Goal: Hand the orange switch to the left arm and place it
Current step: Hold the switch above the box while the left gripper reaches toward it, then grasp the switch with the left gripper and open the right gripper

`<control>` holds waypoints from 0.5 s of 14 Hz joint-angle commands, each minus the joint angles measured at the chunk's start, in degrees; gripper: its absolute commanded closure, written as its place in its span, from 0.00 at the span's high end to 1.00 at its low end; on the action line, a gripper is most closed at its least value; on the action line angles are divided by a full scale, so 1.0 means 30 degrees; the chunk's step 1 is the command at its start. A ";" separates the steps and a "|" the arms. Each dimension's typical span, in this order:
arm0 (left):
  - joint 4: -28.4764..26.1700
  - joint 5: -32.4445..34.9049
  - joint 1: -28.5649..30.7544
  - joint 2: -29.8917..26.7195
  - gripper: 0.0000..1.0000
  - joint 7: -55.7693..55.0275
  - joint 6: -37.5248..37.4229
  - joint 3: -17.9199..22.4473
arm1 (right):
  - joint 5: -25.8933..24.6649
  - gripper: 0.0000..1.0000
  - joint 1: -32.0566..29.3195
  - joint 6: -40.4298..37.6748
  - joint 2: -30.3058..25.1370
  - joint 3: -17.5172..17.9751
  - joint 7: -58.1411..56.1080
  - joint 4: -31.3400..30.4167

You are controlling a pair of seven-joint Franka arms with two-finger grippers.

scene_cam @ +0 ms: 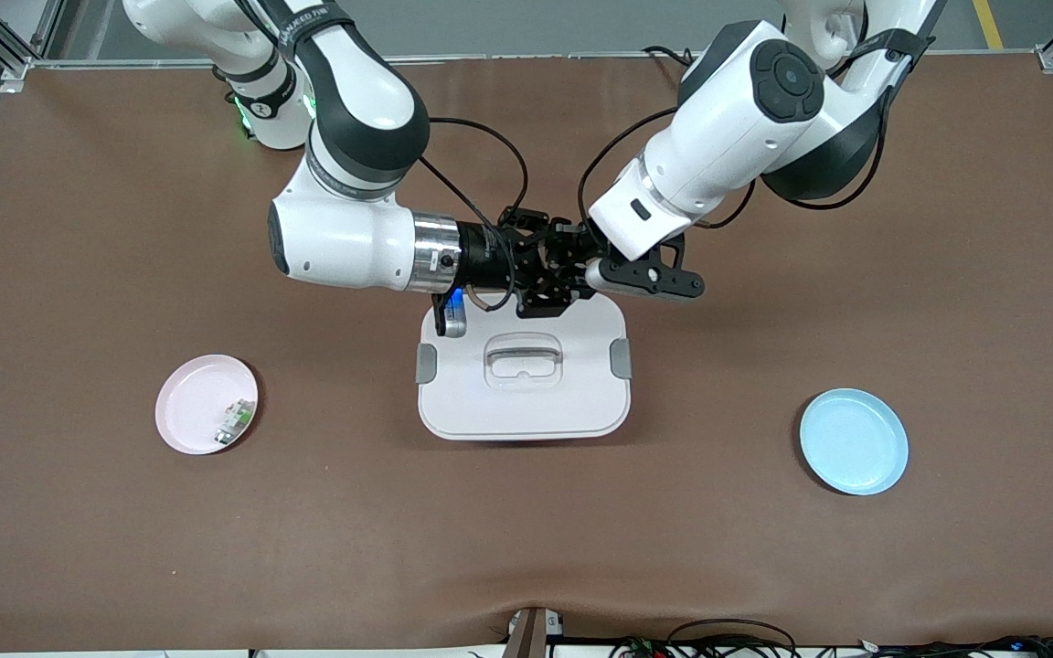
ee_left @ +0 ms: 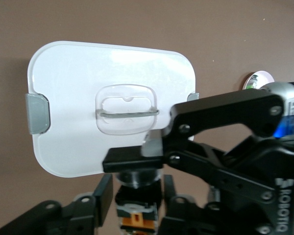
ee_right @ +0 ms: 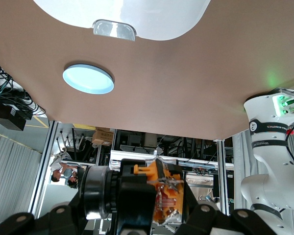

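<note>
The orange switch point(ee_left: 137, 215), black with orange parts, hangs in the air over the edge of the white box point(scene_cam: 523, 402) that is farther from the front camera. My right gripper point(scene_cam: 540, 274) is shut on it; one of its fingers point(ee_left: 134, 159) presses on the switch's clear round end. The switch also shows in the right wrist view point(ee_right: 169, 196), between the jaws of that gripper point(ee_right: 137, 205). My left gripper point(scene_cam: 574, 267) meets it there. Its fingers point(ee_left: 104, 193) stand on either side of the switch with small gaps, open point(ee_left: 136, 196).
A pink plate point(scene_cam: 193, 393) with a small white-and-green component point(scene_cam: 234, 422) lies toward the right arm's end of the table. A blue plate point(scene_cam: 854, 441) lies toward the left arm's end. The box has grey side latches point(scene_cam: 426, 364) and a recessed handle point(scene_cam: 523, 355).
</note>
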 commanded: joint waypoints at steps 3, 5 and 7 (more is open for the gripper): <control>-0.0206 -0.0206 0.0051 -0.0393 0.00 -0.1010 -0.0109 -0.0032 | 0.0334 0.21 0.0016 -0.0177 -0.0018 -0.0129 0.0214 0.0241; -0.0205 -0.0177 0.0110 -0.0598 0.00 -0.1040 -0.0692 -0.0003 | 0.0334 0.35 -0.0043 -0.0177 -0.0018 -0.0100 0.0214 0.0241; -0.0205 -0.0148 0.0285 -0.0657 0.00 -0.1011 -0.1045 0.0026 | 0.0334 0.73 -0.0072 -0.0206 -0.0047 -0.0100 0.0185 0.0241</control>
